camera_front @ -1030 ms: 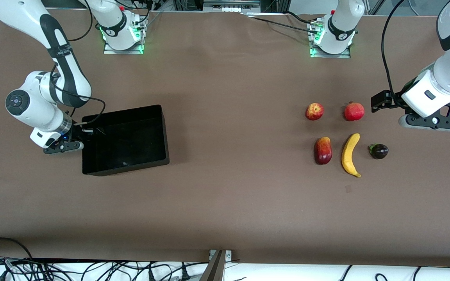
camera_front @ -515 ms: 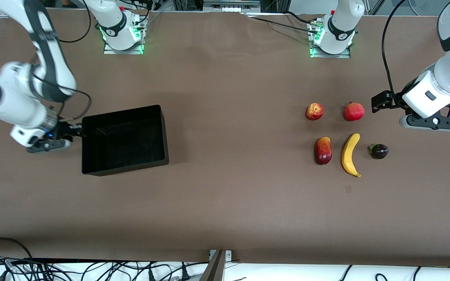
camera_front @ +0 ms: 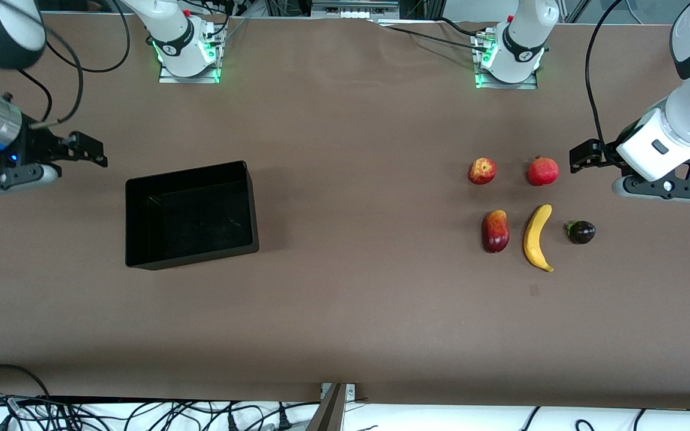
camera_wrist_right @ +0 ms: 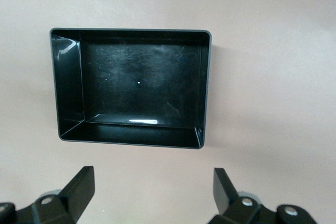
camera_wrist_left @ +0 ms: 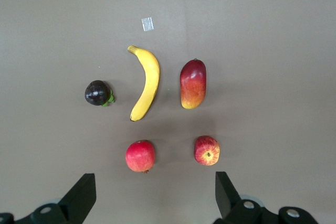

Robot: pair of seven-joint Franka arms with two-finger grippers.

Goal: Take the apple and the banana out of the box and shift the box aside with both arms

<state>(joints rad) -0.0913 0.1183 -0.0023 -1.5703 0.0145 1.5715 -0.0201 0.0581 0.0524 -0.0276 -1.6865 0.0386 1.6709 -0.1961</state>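
Front view: box (camera_front: 191, 214) sits empty at nine o'clock; apple (camera_front: 482, 171) and banana (camera_front: 537, 237) lie at three. Right gripper (camera_front: 84, 149) and left gripper (camera_front: 583, 154) hang wide open, empty. Glossy walls probably slippery; pinch opposite rims.

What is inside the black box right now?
Nothing: the box shows only its bare glossy floor in the right wrist view, and no part of it is covered. The apple and banana lie on the table.

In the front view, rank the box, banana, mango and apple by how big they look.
1. box
2. banana
3. mango
4. apple
All rest on the table, so nearness hardly skews this.
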